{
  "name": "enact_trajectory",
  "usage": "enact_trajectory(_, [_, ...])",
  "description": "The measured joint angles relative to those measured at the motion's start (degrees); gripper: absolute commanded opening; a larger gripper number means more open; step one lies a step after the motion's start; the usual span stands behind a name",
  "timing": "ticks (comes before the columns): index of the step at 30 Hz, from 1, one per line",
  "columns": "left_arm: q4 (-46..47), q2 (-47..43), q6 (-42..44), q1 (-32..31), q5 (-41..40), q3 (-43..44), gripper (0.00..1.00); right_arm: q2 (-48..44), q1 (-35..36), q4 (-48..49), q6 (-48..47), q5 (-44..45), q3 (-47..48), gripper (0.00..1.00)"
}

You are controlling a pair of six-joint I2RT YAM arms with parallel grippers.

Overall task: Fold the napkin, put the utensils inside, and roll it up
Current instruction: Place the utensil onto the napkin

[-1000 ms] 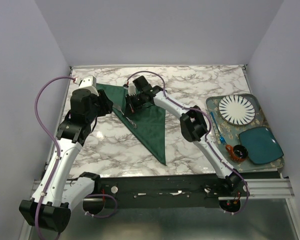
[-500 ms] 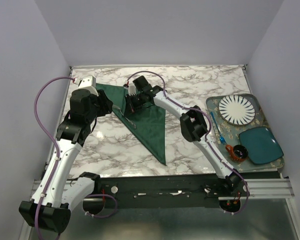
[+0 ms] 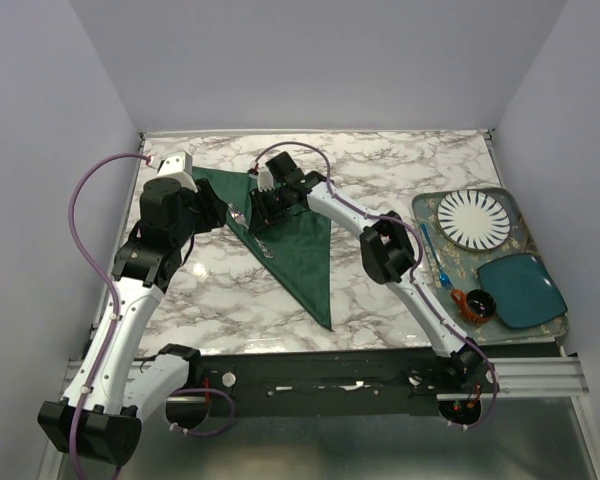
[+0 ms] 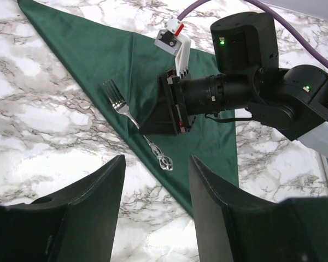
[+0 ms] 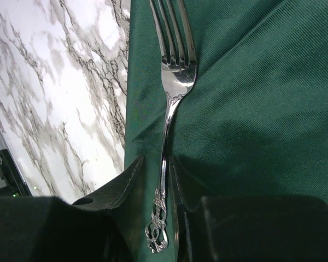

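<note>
Ideally, treat fork (image 5: pixel 165 153) as stiff, light, slick on soft napkin (image 5: pixel 251 109); release handle from narrowly parted right fingers (image 5: pixel 123 188), leaving left fingers (image 4: pixel 82 207) spread, empty.

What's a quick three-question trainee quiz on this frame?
1. Short answer: what shape is the napkin folded into?
2. Pick one: which arm's tool has a finger on either side of the fork handle? A left, B right, C neither.
3. True or false: the fork lies under the napkin.

Key
1. A triangle.
2. B, the right tool.
3. False, it lies on top, near the folded edge.
</note>
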Motion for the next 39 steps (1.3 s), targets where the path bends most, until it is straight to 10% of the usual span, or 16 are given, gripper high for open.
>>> enact_trajectory(2, [0.02,0.24,-0.26,0.00,0.26,0.00,0.69,0.00,0.00,-0.20,-0.28,0.55,0.00,0.34])
enact_trajectory(3, [0.07,0.55,-0.57,0.02,0.44,0.00,0.96,-0.02,0.00,-0.22,-0.33,0.61,0.00,0.36])
enact_trajectory(6, [0.17,1.88,-2.10,0.46,0.87,0.00,0.99,-0.15,-0.02,-0.87,-0.70,0.92,0.00,0.43])
enact_trajectory(17, [17.18,16.09,-16.61,14.91,8.26,-4.11,0.60,-32.59,-2.32,-2.60,-1.92,9.94,-27.47,0.59])
enact_trajectory(28, [40.48,40.72,-29.14,20.33,3.98,-2.93,0.53,-61.00,-6.23,4.09,-2.01,10.71,-60.50,0.60])
enact_trajectory(39, [46.97,62.05,-38.88,22.36,-3.91,8.74,0.38,-71.01,-7.76,5.88,-2.03,9.62,-69.79,0.60])
